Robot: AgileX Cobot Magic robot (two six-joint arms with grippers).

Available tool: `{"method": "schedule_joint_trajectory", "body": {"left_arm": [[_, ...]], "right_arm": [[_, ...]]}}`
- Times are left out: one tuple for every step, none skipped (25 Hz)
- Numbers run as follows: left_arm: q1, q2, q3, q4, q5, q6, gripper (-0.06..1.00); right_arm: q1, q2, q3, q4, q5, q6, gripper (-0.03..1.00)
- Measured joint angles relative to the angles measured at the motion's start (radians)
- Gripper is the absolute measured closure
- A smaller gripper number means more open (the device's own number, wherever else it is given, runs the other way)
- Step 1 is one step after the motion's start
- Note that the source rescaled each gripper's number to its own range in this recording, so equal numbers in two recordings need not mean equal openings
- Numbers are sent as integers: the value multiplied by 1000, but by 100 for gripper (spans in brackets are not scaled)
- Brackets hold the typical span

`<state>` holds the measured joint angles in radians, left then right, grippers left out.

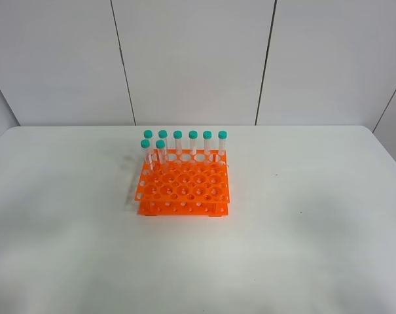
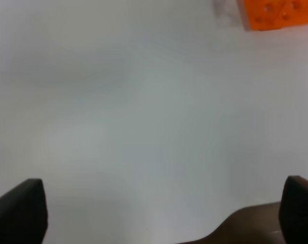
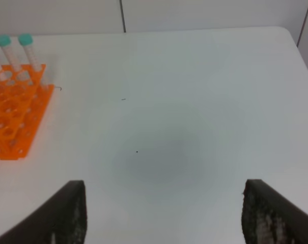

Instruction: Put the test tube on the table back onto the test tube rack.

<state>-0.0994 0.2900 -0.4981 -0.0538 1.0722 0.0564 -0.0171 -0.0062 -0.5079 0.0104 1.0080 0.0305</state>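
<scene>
Only fingertips show, both wrist cams. Left gripper (image 2: pixel 164 213): two matte black blocky fingers (image 2: pixel 21 211) w/ rounded corners, plain, no markings; brownish curved part between them. Right gripper (image 3: pixel 164 213): two dark grey-black tapering fingers (image 3: pixel 268 213), inner faces scuffed w/ pale speckles.

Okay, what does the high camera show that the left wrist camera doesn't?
Only the high view shows the green-capped tubes standing in the whole orange rack, plus the wall panels. Only the left wrist view shows the left gripper, jaws wide apart with nothing between them. Both show the white table and some of the rack.
</scene>
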Motion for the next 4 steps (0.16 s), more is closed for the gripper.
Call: {"method": "schedule_joint_trajectory", "body": {"left_arm": [[0,0,0,0,0,0,-6],[0,0,0,0,0,0,-6],[0,0,0,0,0,0,-6],[0,0,0,0,0,0,-6]], "right_arm": [[0,0,0,0,0,0,17],[0,0,0,0,0,0,17],[0,0,0,0,0,0,17],[0,0,0,0,0,0,17]]}}
